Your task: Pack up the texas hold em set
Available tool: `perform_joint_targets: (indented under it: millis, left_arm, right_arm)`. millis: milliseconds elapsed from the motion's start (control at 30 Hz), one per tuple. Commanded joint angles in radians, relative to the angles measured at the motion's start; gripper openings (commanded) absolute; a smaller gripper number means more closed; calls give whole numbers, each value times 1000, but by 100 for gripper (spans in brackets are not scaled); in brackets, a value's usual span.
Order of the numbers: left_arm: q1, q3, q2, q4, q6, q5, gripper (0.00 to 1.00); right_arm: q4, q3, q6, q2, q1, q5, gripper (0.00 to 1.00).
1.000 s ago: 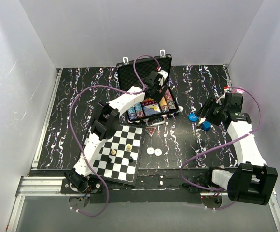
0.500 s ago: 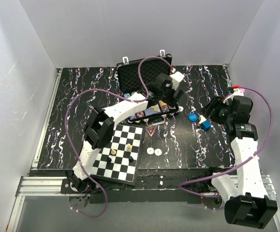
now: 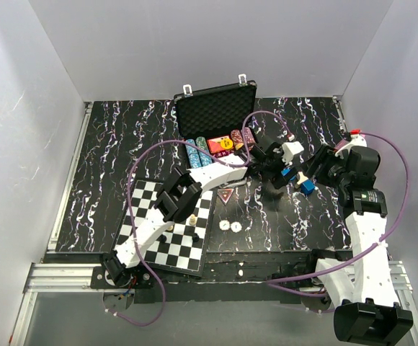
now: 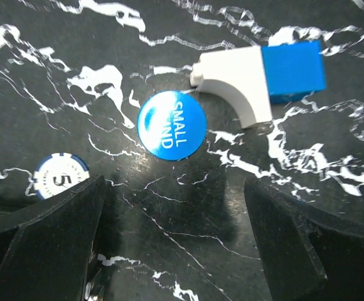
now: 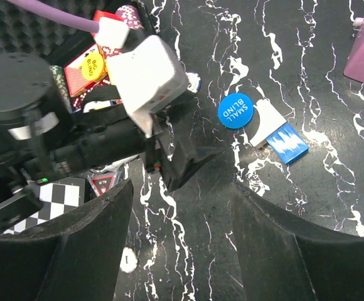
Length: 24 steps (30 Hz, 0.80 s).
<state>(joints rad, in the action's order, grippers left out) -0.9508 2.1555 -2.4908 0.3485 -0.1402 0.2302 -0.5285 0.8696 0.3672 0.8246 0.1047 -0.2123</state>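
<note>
**A:** On the left gripper (image 4: 176, 213) the fingers are spread wide and empty, hovering over the small blind button (image 4: 171, 127) on the table (image 4: 56, 75). The right gripper (image 5: 182, 213) is spread and empty too.

**B:** It's a thin, light, slick disc, so pinch its rim. A white-and-blue piece (image 4: 257, 81) crowds one edge, maybe touching it; the other sides look free. The briefcase (image 3: 216, 108) sits open nearby.

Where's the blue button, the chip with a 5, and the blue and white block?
blue button (image 4: 171, 126), left wrist view, middle of its face.
chip (image 4: 60, 179), left wrist view, on its 5.
blue and white block (image 4: 293, 71), left wrist view, blue end.
</note>
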Motion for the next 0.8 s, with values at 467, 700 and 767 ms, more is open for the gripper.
perform_joint_targets:
  millis: [467,700,767]
  left_arm:
    - [3,150,-143,-66,27,9,89]
    - [-2,198,-172,-46,36,14,84]
    - [-3,198,-180,-33,45,4,83]
  right_arm:
    - [13,22,12,-33,4,-44,70]
    - [7,29,12,-35,4,-50,70]
    - [8,29,12,-38,4,-53,70]
